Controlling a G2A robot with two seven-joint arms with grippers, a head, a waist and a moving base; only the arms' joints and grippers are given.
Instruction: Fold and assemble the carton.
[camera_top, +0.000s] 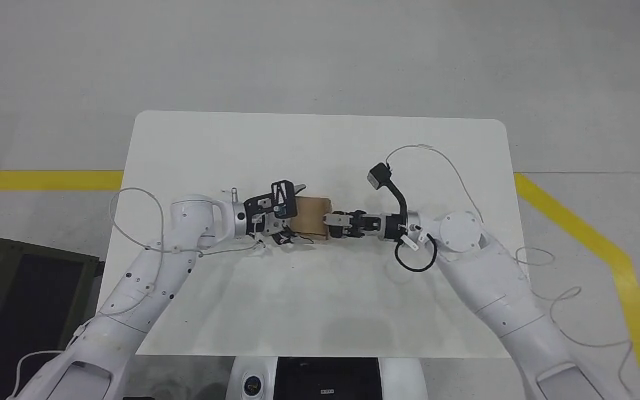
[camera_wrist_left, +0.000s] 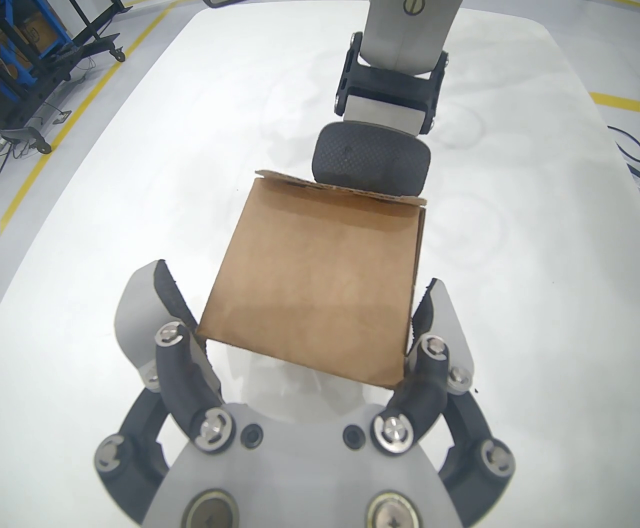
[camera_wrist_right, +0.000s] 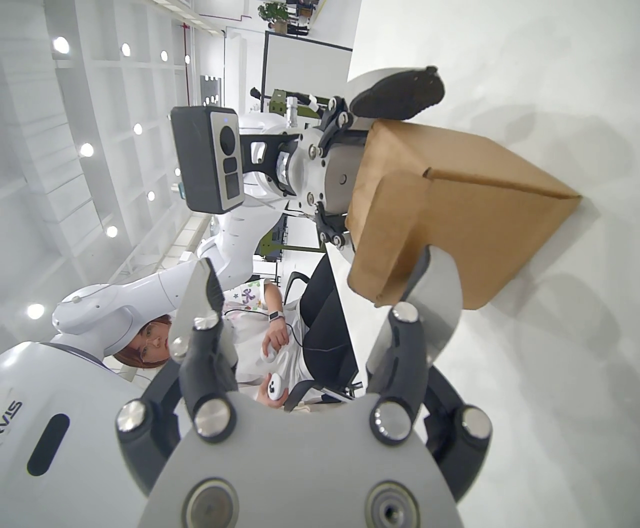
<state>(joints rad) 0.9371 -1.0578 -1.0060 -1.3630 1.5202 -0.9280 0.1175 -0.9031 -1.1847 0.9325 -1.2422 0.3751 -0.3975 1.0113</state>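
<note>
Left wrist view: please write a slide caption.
Open left claw straddles the carton; open right claw touches its far flap.

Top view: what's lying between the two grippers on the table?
The cardboard carton lies between the left gripper and the right gripper, both meeting its ends, as the top view shows.

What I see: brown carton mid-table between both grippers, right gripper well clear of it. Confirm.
Not clear: the left wrist view shows a finger pad of the right gripper against the far end of the carton. The rest holds.
</note>
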